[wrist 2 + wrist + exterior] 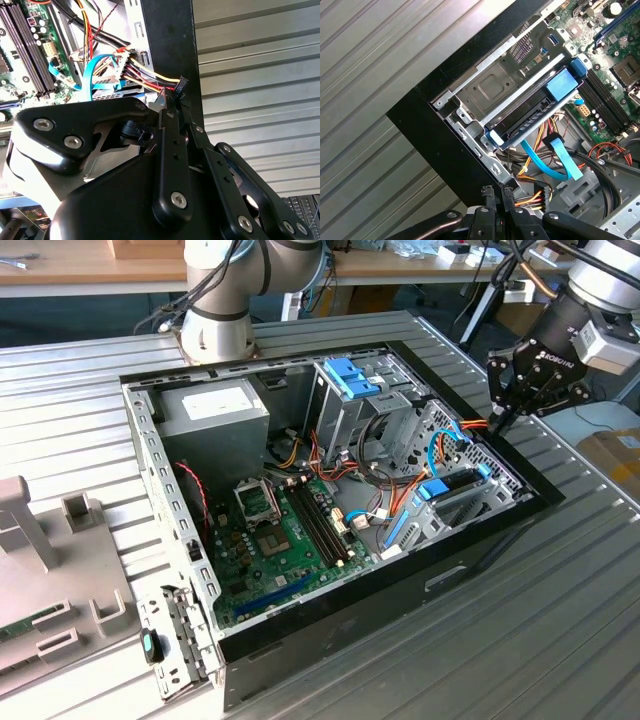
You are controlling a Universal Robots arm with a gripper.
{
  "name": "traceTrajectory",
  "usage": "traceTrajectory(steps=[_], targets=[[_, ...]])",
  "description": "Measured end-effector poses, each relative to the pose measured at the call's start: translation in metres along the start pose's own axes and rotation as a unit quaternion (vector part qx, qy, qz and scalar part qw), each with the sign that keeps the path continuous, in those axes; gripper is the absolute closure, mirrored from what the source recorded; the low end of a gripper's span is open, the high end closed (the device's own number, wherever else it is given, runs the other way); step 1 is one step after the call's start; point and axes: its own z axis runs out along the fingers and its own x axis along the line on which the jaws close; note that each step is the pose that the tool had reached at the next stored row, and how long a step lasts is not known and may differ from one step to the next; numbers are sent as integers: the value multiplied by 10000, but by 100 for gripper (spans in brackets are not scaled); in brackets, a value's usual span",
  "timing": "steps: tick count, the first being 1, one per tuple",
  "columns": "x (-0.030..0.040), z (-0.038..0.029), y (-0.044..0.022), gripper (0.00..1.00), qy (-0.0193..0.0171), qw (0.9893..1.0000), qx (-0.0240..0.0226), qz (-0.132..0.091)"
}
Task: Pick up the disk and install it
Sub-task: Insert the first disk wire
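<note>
A grey fixture [40, 540] stands at the exterior view's left on the ribbed table [560, 620]. Beside it lies the open case [330, 602], motherboard [290, 530] exposed. Toward the right, the disk [527, 125] sits slotted in the drive cage [478, 502] on its light-blue rails, by orange and blue cables. At far right the gripper [497, 420] hangs over the case's rim, jaws drawn almost together on a black cable connector, away from the disk.
</note>
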Motion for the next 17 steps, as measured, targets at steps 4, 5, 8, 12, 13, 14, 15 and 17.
traceTrajectory(steps=[4,5,8,12,13,14,15,17], targets=[[-85,0,74,84,-6,10000,9,0],[-103,1,90,84,-6,10000,9,0],[-161,1,141,84,-5,10000,9,0],[-238,3,215,84,-4,10000,11,75],[-243,3,218,84,-3,9999,11,111],[-244,4,220,84,-3,9999,12,149],[-245,5,221,84,-2,9997,14,254],[-247,5,222,84,1,9992,17,411]])
